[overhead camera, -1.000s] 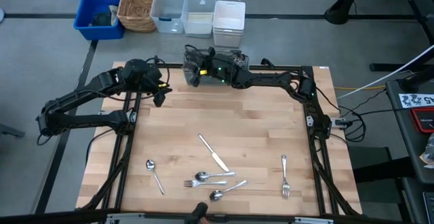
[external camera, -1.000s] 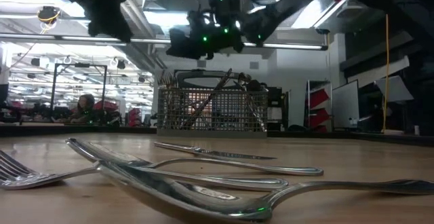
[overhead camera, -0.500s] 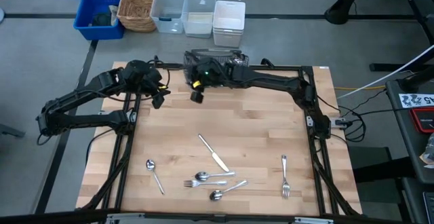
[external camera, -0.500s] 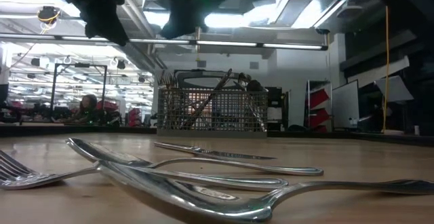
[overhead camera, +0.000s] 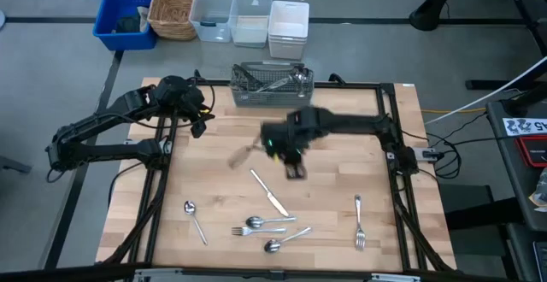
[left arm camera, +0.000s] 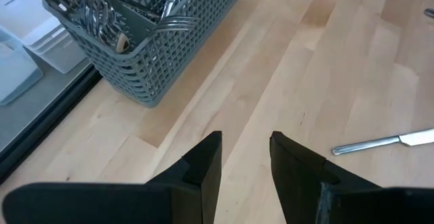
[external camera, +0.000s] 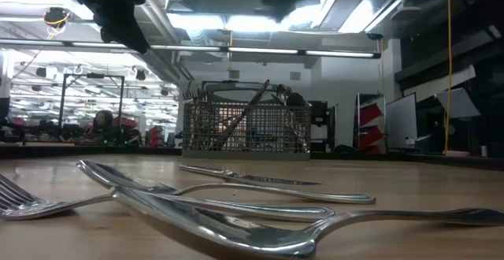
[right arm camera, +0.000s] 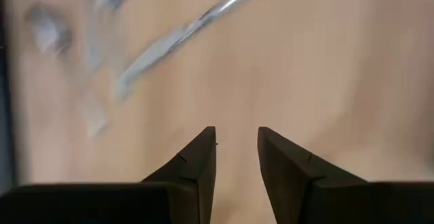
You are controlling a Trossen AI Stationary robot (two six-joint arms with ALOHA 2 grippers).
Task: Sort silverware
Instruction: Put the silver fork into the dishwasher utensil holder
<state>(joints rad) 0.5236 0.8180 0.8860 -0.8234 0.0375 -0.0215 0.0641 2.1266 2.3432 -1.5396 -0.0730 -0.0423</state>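
Note:
Several pieces of silverware lie flat on the near half of the wooden table [overhead camera: 342, 137]: a knife [overhead camera: 268, 192], a spoon [overhead camera: 194, 216], a fork beside a spoon [overhead camera: 259, 225], another spoon [overhead camera: 285, 240] and a fork [overhead camera: 360, 222]. More silverware stands in the grey mesh basket [overhead camera: 272, 85] at the far edge. My right gripper [overhead camera: 295, 169] hangs open over the table's middle, pointing down, with the knife [right arm camera: 183, 30] ahead of it. My left gripper [overhead camera: 202, 115] waits open at the far left, above the bare table, and the basket [left arm camera: 156, 54] shows beyond its fingers.
Behind the table, on the floor, stand a blue bin [overhead camera: 124, 17], a wicker basket [overhead camera: 173, 8] and clear and white tubs [overhead camera: 252, 17]. Bare wood lies between the mesh basket and the loose silverware. In the low view the silverware [external camera: 220, 213] fills the foreground.
My right gripper has swung from above the mesh basket at the far edge toward the table's middle and near side, tipping from nearly level to pointing down. Its fingers hold nothing. The silverware on the table has not moved.

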